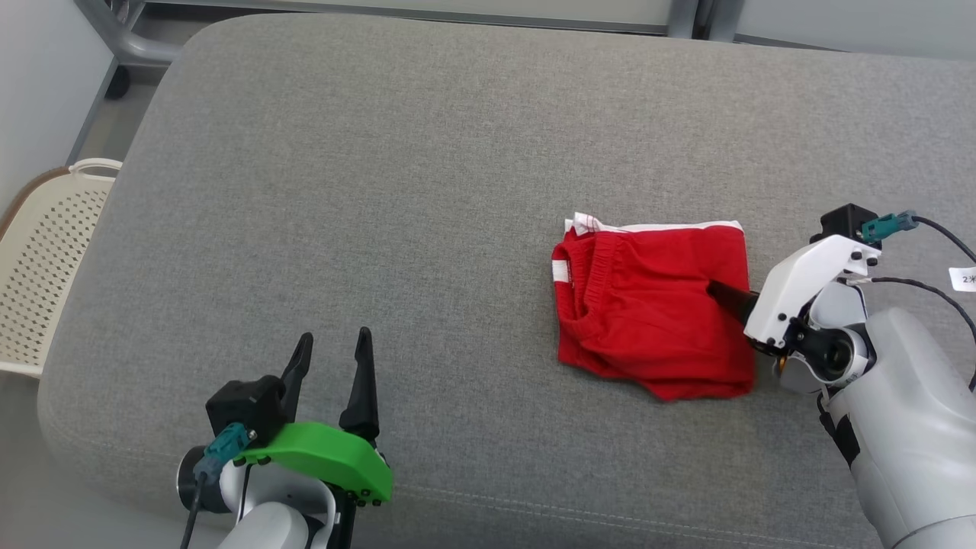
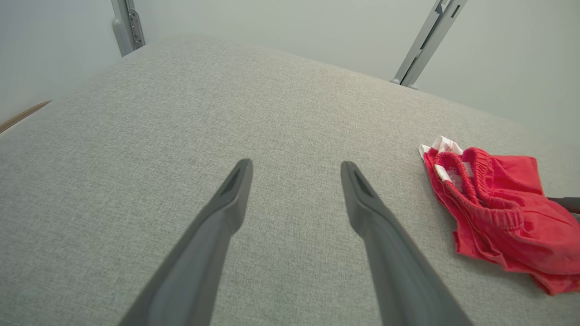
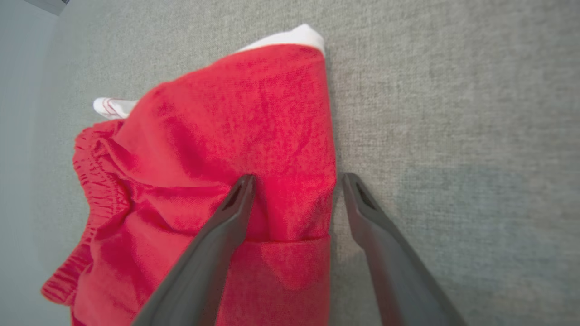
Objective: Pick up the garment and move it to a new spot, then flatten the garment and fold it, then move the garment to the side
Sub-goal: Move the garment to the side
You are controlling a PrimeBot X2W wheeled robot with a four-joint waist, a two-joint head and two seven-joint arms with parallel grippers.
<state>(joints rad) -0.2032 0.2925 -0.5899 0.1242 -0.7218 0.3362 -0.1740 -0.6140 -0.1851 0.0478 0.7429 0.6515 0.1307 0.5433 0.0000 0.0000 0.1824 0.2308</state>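
Lying on the right half of the grey cushion in the head view, the red garment is folded into a bundle nearly as deep as it is wide, its slightly longer side running left to right. Its gathered waistband faces the robot's left, and a white trim runs along the far edge. The left gripper sits at the cushion's near edge, well apart from the cloth, with its fingers spread and pointing away from the robot. The right gripper reaches in from the right with one dark finger lying on the red cloth, while its white housing hides how wide it stands. A white perforated basket stands off the cushion's left end. From the left wrist view, the left gripper is wide open over bare cushion. The garment lies off to the right, and here the waistband's open mouth and white inner lining can be seen. In the right wrist view, the right gripper is open and straddles the garment's edge. One finger presses into the red cloth, and the other rests on the cushion just beside it, with nothing clamped.
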